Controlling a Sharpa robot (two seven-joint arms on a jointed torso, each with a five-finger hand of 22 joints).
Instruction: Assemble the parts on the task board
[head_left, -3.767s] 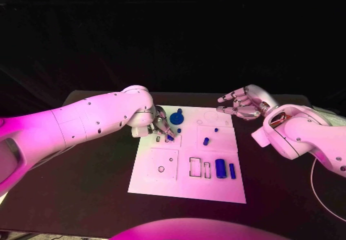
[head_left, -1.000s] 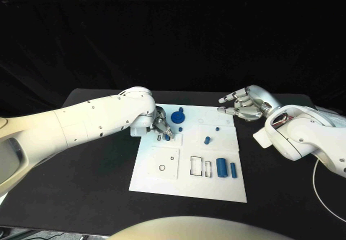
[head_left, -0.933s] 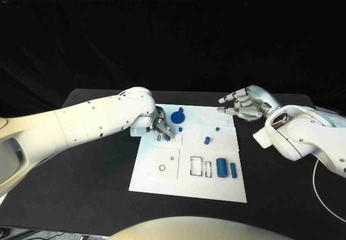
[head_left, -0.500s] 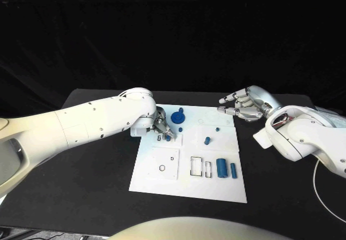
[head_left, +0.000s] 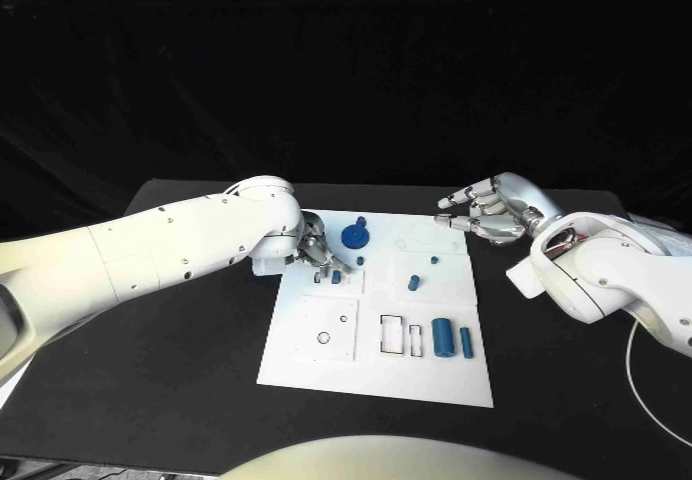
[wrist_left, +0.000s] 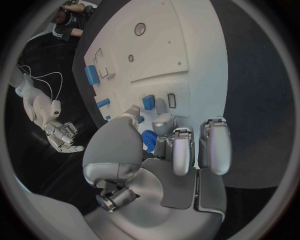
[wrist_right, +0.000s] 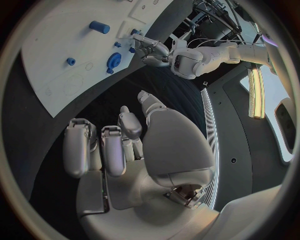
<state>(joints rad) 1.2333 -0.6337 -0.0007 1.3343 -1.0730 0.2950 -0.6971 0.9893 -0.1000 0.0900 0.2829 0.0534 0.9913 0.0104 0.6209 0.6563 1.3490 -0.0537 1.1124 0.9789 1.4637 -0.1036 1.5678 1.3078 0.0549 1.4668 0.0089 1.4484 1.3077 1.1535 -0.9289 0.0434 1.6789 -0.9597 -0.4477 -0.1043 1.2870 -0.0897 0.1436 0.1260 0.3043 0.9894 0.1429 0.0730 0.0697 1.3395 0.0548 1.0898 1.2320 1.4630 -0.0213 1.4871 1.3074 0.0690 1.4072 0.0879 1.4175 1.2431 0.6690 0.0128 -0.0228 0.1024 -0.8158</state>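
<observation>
**Small blue part: seated near the board's far-left corner**

The small blue part (head_left: 336, 277) stands on the task board (head_left: 361, 380). I judge it light, rigid, slick; pinch its sides. Left hand (head_left: 313, 255) hovers just left, fingers apart, empty; 0.5 s ago it was beside the part. Right hand (head_left: 488, 212) loosely curled, empty, above the desk (head_left: 173, 350).

white task board (head_left: 320, 365), blue parts (head_left: 441, 336), black table (head_left: 173, 380).

The left arm reaches in across the table, its left hand (head_left: 315, 251) turned down with fingers apart, holding nothing. The right arm bends at the far right, its right hand (head_left: 488, 210) raised, fingers loosely curled apart, holding nothing.
</observation>
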